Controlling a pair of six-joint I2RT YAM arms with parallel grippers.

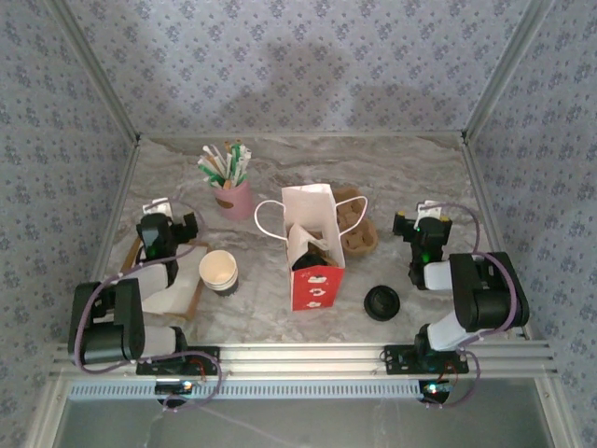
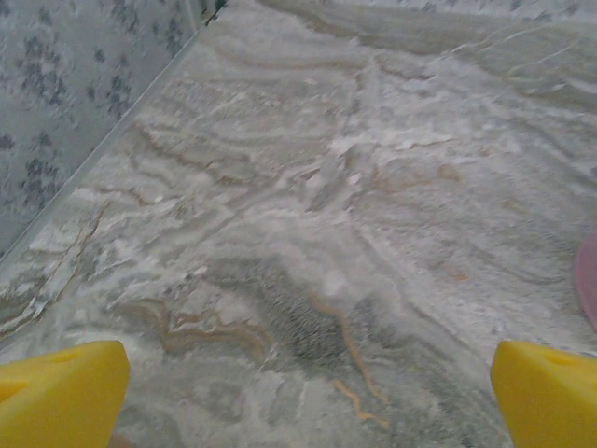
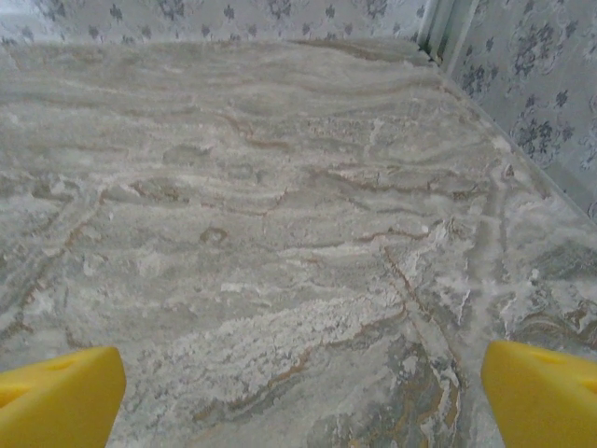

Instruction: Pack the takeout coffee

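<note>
Left fingers [image 2: 61,397] & right fingers [image 3: 541,397] both spread wide, nothing in them, just bare bench [image 1: 308,159] underneath. Coffee cup [image 1: 219,271] stands lidless left of the red paper bag [image 1: 315,280]. Black lid [image 1: 381,303] lies on the bag's right, apart from it.

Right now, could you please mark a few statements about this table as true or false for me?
1. The black round plastic lid sits on the white paper coffee cup. False: the lid lies on the marble table, right of the red-and-white paper bag.
2. The coffee cup stands open-topped. True.
3. The pink cup of stirrers stands inside the bag. False: it stands on the table, behind and left of the bag.
4. The left gripper and right gripper are open, holding nothing. True.
</note>
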